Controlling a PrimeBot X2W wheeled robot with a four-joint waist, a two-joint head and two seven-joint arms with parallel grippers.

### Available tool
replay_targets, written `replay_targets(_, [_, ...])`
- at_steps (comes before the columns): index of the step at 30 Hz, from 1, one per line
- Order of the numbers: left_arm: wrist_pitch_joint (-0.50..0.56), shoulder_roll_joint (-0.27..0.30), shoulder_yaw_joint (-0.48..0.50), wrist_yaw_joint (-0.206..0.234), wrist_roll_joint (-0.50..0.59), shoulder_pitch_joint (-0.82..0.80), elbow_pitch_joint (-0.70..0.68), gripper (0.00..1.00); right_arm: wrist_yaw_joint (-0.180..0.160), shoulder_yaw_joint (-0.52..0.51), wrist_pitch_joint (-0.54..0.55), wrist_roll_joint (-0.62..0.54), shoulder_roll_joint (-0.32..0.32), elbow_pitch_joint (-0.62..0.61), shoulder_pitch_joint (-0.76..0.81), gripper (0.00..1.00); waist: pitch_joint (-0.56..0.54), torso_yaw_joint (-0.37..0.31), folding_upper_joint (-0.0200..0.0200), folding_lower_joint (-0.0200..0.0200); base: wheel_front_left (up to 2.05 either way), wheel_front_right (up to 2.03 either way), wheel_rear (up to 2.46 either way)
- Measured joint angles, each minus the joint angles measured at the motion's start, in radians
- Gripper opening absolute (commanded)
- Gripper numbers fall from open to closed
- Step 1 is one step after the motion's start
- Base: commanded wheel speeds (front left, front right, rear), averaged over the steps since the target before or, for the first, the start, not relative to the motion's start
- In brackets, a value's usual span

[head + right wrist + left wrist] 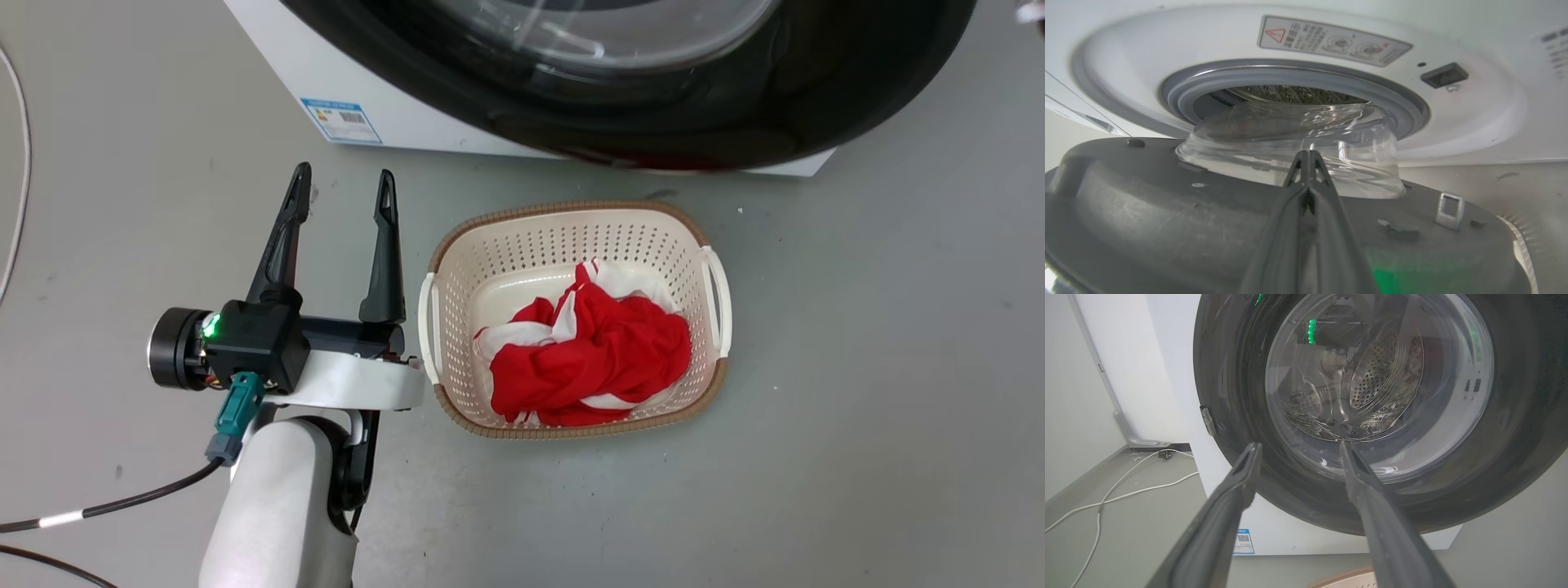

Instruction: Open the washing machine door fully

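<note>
Grey floor (pixel 857 367), white washing machine (pixel 269 49) at the top of the head view, white cable (pixel 1126 494) trailing along the wall beside it. Perforated laundry basket (pixel 571 208) sits on the floor just in front of the machine, with red and white cloth (pixel 596 351) bunched inside. It is probably parked there to keep the load near the opening. Washing machine door (pixel 735 106) is ajar, not fully open. The right wrist view looks into the wedge between the door's grey inner face and the machine front. The glass bowl (pixel 1290 143) stands clear of the grey rubber ring (pixel 1290 75), and the steel drum is visible beyond. Metal latch hook (pixel 1447 206) on the door is free of the lock slot (pixel 1443 74), so the catch is released. Right gripper (pixel 1308 153): fingers pressed together, nothing between them, lying across the door's inner face with tips at the base of the bowl. Contact with the door cannot be confirmed. Judgement: the closed fingers act as a stiff paddle behind the door, to push it outward rather than grasp it. Left gripper (pixel 344 173): fingers apart, empty, low beside the basket, aimed at the door's outer face and short of it. It is judged to be on standby. A good part of the swing appears to remain. Risk: fingertips slipping on the smooth glass.
</note>
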Motion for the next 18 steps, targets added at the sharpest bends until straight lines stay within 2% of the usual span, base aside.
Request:
replay_targets(10, [0.000,0.000,0.011,-0.014,0.005,0.042,0.031,1.00,0.000,-0.010,0.157,0.068,0.040,-0.062,0.158,0.00,-0.103,-0.019,0.0000,0.0000,0.00,0.00,0.00])
replay_targets(18, [0.000,0.000,0.013,-0.031,0.017,0.076,0.054,1.00,0.000,-0.016,0.218,0.112,0.098,-0.136,0.285,0.00,-0.187,-0.040,0.0000,0.0000,0.00,0.00,0.00])
